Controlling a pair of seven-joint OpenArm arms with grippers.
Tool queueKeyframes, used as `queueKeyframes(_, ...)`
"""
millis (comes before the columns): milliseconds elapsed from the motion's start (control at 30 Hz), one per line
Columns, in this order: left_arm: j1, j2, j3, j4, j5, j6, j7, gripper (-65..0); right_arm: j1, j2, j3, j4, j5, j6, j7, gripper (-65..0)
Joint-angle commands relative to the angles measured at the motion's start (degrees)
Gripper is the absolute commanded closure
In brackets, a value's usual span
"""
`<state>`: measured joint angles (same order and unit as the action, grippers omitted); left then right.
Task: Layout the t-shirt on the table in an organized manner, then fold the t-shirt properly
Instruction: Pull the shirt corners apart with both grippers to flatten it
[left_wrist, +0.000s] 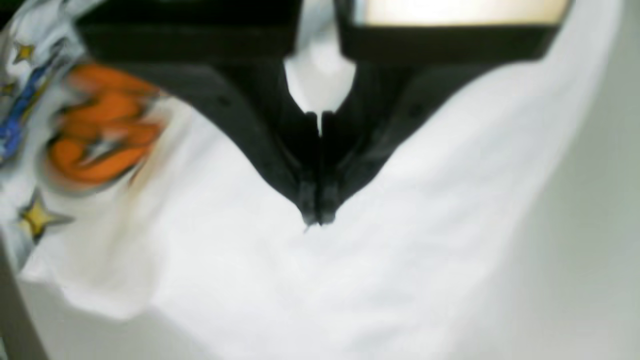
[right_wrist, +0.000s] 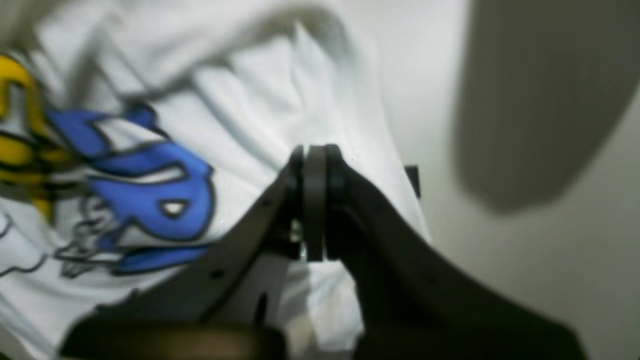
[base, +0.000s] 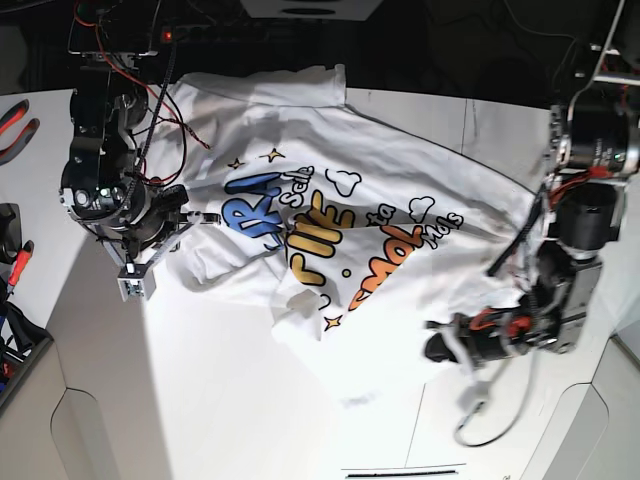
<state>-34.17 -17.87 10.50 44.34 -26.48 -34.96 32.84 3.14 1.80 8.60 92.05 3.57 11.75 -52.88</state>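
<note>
The white t-shirt (base: 330, 165) lies print side up and wrinkled across the back half of the table (base: 230, 400), its lower part bunched towards the front. In the base view my right gripper (base: 205, 218) sits at the shirt's left edge beside the blue letters. It is shut, holding nothing, with the closed tips (right_wrist: 315, 155) above the cloth. On the other side, my left gripper (base: 432, 347) is at the shirt's front right edge. Its fingers (left_wrist: 315, 220) are shut on white cloth (left_wrist: 400, 240) near the orange print.
Red-handled pliers (base: 15, 115) lie at the table's far left edge. A grey cable loop (base: 480, 420) hangs below the left arm on the table's front right. A thin dark seam (base: 466, 125) crosses the table at the back right. Bare tabletop (right_wrist: 440, 100) lies beside the shirt.
</note>
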Motion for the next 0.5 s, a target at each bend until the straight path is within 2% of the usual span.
queueKeyframes(0,-3.06,0.57,1.68,0.33,0.79,1.05,-1.79,0.0,1.25,0.22,0.00,-0.13,0.31,0.04,2.27,0.0)
queueKeyframes(133,-5.70,5.03,10.86,-2.60,8.85,8.37,-6.86,0.0,1.29,0.24,0.00,-5.86,0.24,0.04,4.68,0.0)
queueKeyframes(267,-6.99,6.49,17.57,-7.08,15.47,17.27,-11.43,0.0,1.27,0.28,0.04,-12.87,-2.64,0.02,6.73,0.0)
queueKeyframes(467,-6.75,6.25,19.85,-15.96,17.77,21.92,-15.63,0.0,1.27,0.42,0.46,-17.51,-3.58,0.00,7.87,0.0)
